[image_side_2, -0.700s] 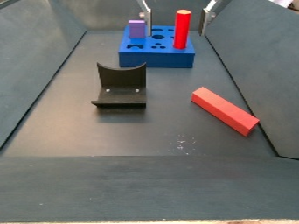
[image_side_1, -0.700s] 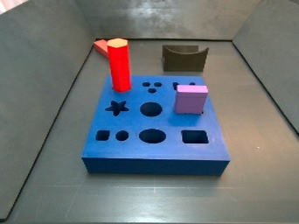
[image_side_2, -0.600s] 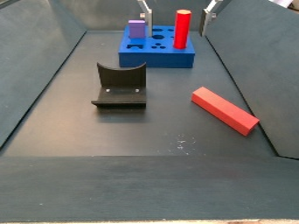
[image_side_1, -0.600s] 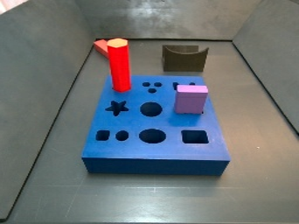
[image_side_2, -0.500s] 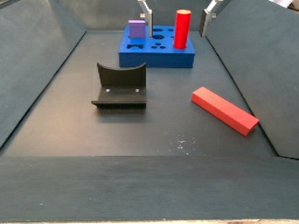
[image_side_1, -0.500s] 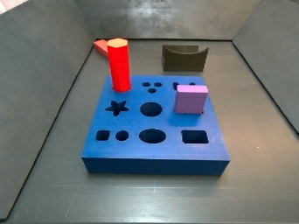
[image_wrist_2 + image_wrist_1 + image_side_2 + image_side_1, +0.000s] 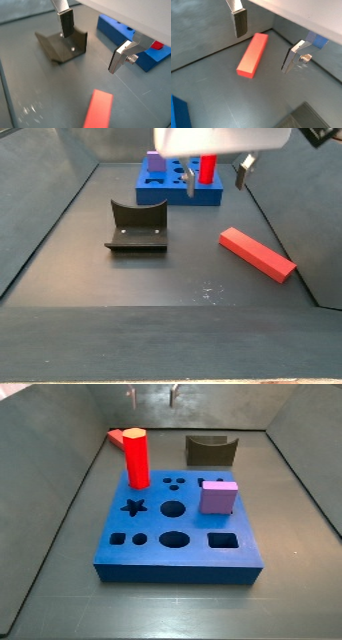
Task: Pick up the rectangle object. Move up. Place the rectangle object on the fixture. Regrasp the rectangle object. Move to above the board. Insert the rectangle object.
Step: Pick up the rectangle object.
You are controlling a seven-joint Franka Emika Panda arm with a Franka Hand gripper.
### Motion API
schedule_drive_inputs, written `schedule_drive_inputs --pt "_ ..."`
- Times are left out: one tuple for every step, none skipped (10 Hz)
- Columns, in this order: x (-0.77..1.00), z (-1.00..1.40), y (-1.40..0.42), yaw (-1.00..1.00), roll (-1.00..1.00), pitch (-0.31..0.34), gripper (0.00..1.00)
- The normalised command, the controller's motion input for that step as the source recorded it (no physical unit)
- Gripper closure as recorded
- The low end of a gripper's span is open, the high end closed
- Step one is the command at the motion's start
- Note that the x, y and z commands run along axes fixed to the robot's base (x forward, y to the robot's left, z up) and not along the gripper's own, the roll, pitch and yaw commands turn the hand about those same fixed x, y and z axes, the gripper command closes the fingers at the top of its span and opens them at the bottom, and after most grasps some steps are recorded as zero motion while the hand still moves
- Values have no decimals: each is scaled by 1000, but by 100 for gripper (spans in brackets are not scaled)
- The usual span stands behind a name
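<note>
Lying flat on the floor, the rectangle object (image 7: 257, 254) sits below the open tool (image 7: 215, 182).

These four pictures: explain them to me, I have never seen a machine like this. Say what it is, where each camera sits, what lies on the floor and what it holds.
It is a robot arm with a two-finger gripper. Two cameras sit on its wrist and look down past the silver fingers; two stand beside the grey bin. The gripper is open, holds nothing, and hangs above the floor, over the rectangle object, a long salmon-red block lying flat. In a side view it is up near the board. The dark fixture stands apart on the floor. The blue board has cut-out holes and carries a red pillar and a lilac cube.
</note>
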Motion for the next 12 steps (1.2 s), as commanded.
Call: schedule_drive_inputs --pt "-291 -1000 63 634 80 -26 0" --pt "-200 -989 129 363 120 0 0" --pt "-306 -951 94 234 151 0 0" --pt "-706 -969 0 17 147 -86 0" --pt "-560 -860 -34 0 219 -123 0" --pt "-577 -914 -49 0 196 -96 0" --pt "-609 -940 -60 26 184 -94 0" --pt "-169 -906 -86 143 130 -154 0" --pt "226 -966 0 234 86 -84 0" --pt "463 -960 0 194 127 0 0" --pt "537 -983 0 169 96 17 0" --pt "234 -1000 0 149 77 0 0"
